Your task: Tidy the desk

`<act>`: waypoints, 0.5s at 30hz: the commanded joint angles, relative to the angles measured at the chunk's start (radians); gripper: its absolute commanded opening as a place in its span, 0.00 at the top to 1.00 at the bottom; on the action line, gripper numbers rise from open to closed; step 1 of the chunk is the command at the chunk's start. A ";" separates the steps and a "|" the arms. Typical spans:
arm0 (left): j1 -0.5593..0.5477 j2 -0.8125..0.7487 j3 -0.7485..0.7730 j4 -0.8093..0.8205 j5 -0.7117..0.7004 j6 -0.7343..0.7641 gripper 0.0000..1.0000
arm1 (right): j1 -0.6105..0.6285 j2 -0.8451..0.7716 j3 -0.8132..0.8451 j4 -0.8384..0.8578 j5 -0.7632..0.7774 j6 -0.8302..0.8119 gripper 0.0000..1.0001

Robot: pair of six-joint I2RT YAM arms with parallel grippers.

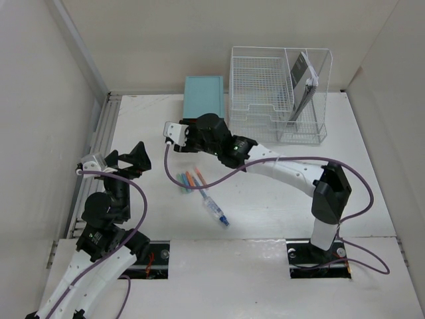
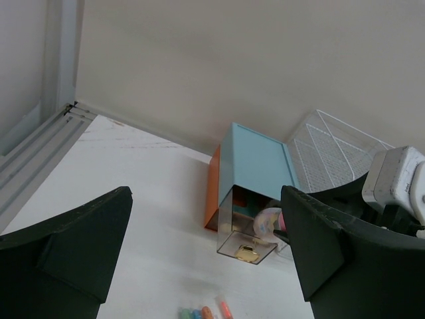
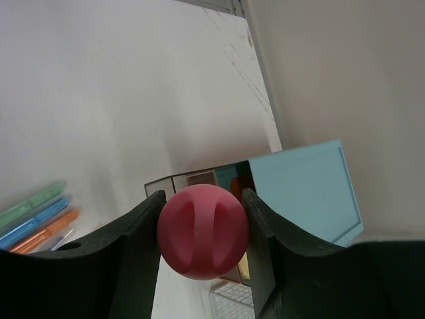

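The white desk holds a teal drawer box at the back. Its clear drawer is pulled out, with a gold clip inside. My right gripper is shut on a red grooved ball and holds it just above the open drawer, in front of the box. My left gripper is open and empty, above the desk left of the drawer, and looks toward it.
Several coloured markers lie mid-desk, and a blue-tipped pen lies nearer the front. A white wire-mesh rack holding a notebook stands back right. Silver rails run along the left edge.
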 commanded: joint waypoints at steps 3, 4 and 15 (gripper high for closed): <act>0.001 0.014 -0.004 0.042 -0.010 -0.004 0.07 | -0.009 -0.005 0.059 0.092 0.031 -0.013 1.00; 0.001 0.014 -0.004 0.042 -0.010 -0.004 0.07 | -0.018 0.006 0.059 0.101 0.031 -0.013 1.00; 0.001 0.014 -0.004 0.042 -0.010 -0.004 0.07 | -0.117 0.106 0.137 0.101 -0.061 -0.013 1.00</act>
